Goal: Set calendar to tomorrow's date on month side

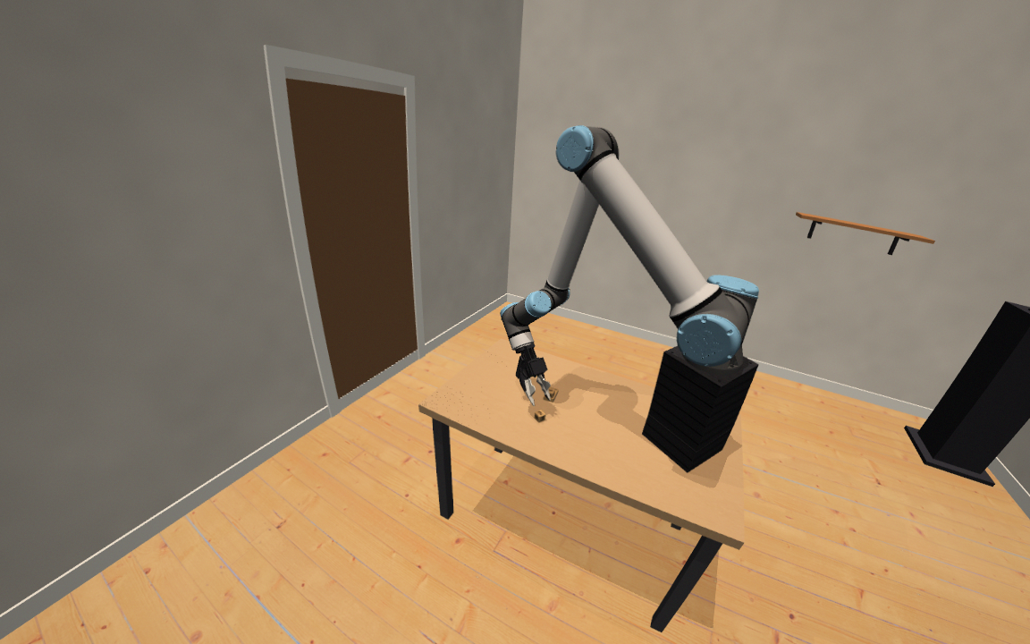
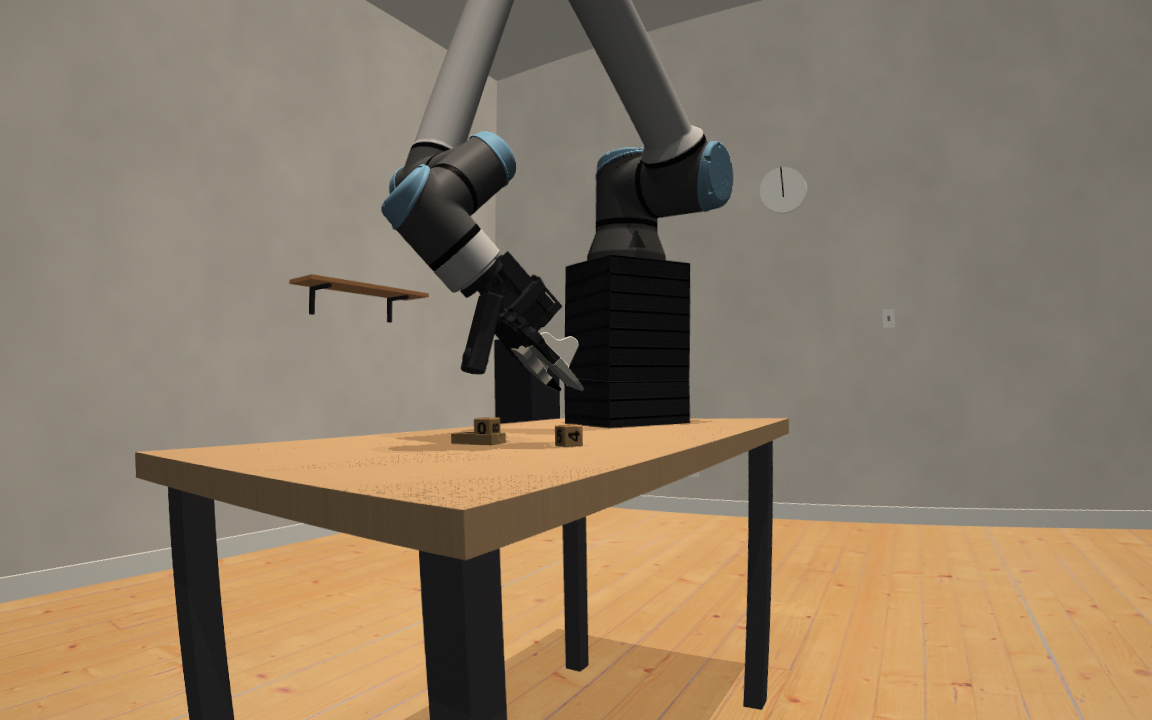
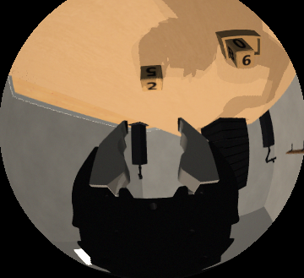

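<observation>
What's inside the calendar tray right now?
One cube sits in the tray, with 0 and 6 showing in the wrist view. The other cube lies on the table, apart from the tray. The tray floor under the seated cube is hidden.

- The arm [image 1: 637, 222] has pale grey tube links, dark grey joint housings and round light-blue caps.
- The gripper [image 2: 537, 360] is black, with pale grey wedge-shaped fingers.

Matt light wooden table [image 2: 437, 501] (faintly speckled), darker wood cubes [image 3: 151, 78], smooth grey metal-looking gripper [image 3: 153, 132] fingers
</observation>
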Controlling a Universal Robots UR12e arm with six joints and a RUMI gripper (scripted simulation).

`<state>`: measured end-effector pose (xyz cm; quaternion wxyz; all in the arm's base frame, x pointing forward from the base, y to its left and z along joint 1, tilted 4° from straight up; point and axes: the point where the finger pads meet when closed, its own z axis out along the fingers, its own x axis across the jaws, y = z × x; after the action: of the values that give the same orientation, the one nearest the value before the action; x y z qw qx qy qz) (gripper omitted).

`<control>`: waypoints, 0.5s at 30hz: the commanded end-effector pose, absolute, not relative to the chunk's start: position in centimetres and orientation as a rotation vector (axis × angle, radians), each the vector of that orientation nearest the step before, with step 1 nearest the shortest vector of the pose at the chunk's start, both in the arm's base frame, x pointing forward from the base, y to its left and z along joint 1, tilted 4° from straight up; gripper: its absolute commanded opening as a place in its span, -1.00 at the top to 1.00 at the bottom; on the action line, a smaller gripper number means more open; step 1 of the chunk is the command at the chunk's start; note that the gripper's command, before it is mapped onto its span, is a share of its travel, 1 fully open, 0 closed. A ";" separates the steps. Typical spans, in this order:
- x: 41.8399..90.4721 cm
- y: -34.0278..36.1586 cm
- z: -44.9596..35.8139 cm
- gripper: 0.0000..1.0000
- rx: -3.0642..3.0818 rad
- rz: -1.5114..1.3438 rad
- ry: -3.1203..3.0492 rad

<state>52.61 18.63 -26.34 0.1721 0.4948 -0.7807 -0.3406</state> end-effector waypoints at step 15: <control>52.3 18.7 -26.3 0.17 1.486 -0.766 -2.357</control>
<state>52.43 18.63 -26.38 0.1453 0.5051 -0.7978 -0.2955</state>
